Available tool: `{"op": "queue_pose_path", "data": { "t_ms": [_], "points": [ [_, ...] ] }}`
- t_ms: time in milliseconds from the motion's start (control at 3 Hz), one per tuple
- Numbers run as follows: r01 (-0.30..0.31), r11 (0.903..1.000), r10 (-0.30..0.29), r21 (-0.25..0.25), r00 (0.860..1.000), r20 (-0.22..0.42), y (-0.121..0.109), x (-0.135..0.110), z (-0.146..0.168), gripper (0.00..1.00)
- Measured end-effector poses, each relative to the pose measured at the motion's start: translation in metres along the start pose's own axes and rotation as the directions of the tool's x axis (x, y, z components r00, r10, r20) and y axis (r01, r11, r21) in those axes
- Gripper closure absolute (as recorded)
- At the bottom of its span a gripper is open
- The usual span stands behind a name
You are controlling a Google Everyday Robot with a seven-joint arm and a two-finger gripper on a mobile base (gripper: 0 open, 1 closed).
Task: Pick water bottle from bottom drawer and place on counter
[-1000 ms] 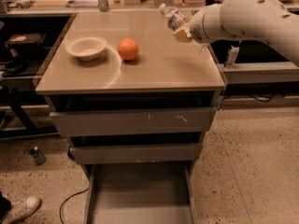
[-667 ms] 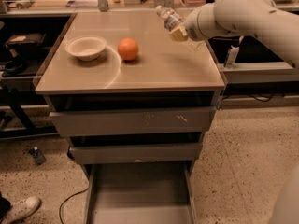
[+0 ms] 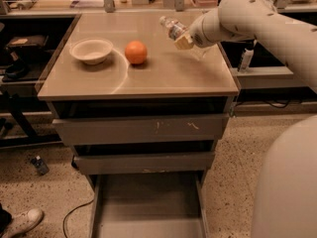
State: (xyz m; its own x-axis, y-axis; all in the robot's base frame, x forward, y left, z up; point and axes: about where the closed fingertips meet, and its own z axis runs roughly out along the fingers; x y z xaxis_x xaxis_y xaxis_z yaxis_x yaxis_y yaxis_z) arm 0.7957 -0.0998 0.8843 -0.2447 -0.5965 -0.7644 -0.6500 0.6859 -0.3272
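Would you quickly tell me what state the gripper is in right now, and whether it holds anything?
The gripper: closed on the water bottle, holding it tilted above the right rear part of the counter.

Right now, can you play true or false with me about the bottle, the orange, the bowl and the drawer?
1. The water bottle lies in the bottom drawer. False: the gripper holds it over the back right part of the counter.
2. The orange sits on the counter beside the bowl. True.
3. The bottom drawer is pulled open. True.
4. The water bottle is standing straight up. False: it is tilted, with its white cap pointing up and towards the orange's side.
5. The orange is inside the bowl. False: it rests on the counter next to the bowl.
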Motion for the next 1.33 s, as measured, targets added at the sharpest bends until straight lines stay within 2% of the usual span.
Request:
{"op": "queue_pose_path", "data": {
  "t_ms": [667, 1000, 1333],
  "points": [
    [-0.011, 0.9974, 0.009, -0.071, 1.000, -0.026, 0.016, 0.014, 0.031, 1.00],
    [0.001, 0.9945, -0.006, -0.104, 0.998, -0.054, 0.024, 0.022, 0.042, 1.00],
    [0.006, 0.9934, -0.014, -0.115, 0.998, -0.065, 0.025, 0.022, 0.044, 1.00]
  ]
}}
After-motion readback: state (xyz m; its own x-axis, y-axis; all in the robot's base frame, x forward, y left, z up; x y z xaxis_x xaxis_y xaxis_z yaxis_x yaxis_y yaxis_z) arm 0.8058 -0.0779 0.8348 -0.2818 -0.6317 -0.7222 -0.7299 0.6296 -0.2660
